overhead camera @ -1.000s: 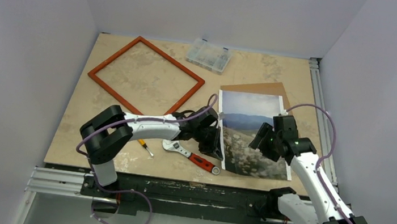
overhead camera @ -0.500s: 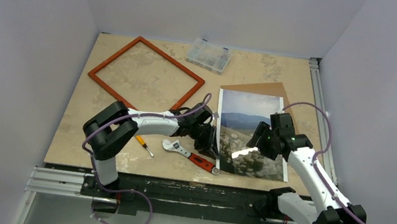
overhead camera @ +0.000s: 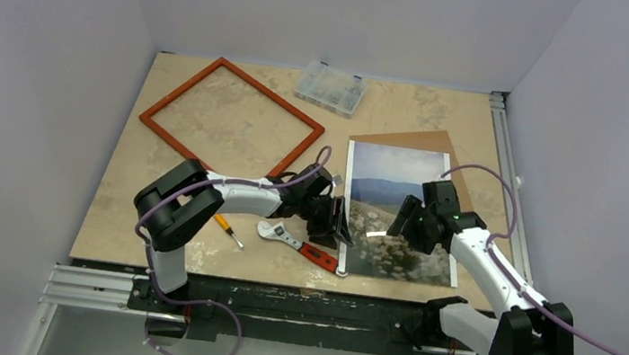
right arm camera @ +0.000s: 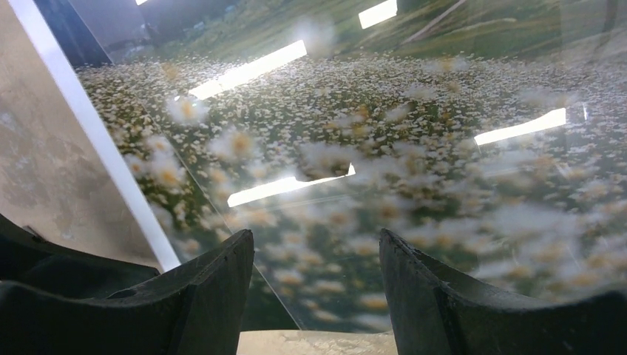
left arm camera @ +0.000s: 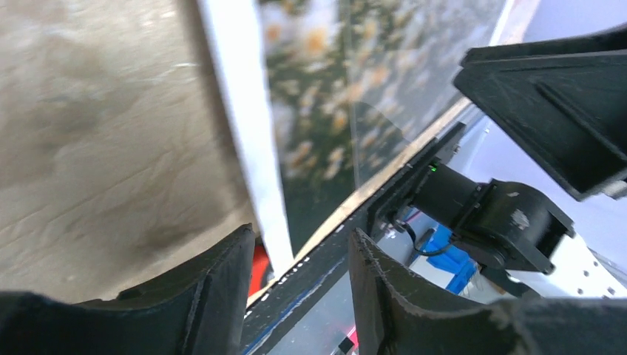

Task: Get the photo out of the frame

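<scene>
**benchrat:** where are your jaws sitting right now?

**me:** The left gripper [left arm camera: 302, 235] has its fingers spread. On my left wrist cam the white border of the photo [left arm camera: 318, 89] runs down into the gap, and nothing's clamped as far as I can see. The right gripper [right arm camera: 316, 237] is spread wide too, out over the flower part of the print, with nothing between the fingers. Bright streaks of glare all over that area.

**benchrat:** and which way is the photo lying?

**me:** It's on the right half of the bench [overhead camera: 121, 208], reaching almost to the near edge. The long axis runs near-to-far, with the sky end toward the far edge and the flower field toward the near edge. My left gripper is at its left side and the right one is just in from its right side.

It lies on a brown backing board [overhead camera: 428, 142], whose corner pokes out toward the far right corner. The frame [overhead camera: 180, 89] is well apart from it, flat toward the far left corner. It's turned like a diamond, with the bench top showing through the opening. A red-handled wrench [overhead camera: 307, 249] sits just left of the print's near-left corner, by the near edge.
</scene>
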Controlling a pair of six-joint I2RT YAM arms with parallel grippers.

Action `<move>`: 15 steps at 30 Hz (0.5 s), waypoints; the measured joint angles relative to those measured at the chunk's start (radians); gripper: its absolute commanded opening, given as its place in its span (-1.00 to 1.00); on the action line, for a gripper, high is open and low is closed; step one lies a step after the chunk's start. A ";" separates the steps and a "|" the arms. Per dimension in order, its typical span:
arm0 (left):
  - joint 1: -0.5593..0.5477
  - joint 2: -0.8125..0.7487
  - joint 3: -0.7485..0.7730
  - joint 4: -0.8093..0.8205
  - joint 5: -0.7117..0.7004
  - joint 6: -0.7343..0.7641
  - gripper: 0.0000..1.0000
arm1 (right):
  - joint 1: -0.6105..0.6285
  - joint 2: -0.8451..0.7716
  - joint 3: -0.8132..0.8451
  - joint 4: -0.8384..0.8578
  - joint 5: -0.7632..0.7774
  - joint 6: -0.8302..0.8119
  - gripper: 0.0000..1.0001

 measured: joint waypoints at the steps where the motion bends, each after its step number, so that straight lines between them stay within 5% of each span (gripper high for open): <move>1: 0.000 0.000 -0.008 -0.003 -0.009 -0.001 0.08 | 0.000 0.004 -0.004 0.005 0.000 0.000 0.23; 7: 0.003 0.001 -0.031 -0.013 -0.040 -0.016 0.22 | 0.000 0.011 -0.023 0.024 0.000 0.000 0.23; 15: 0.003 0.056 0.008 0.060 -0.025 -0.039 0.07 | 0.000 0.015 -0.025 0.042 0.000 0.000 0.23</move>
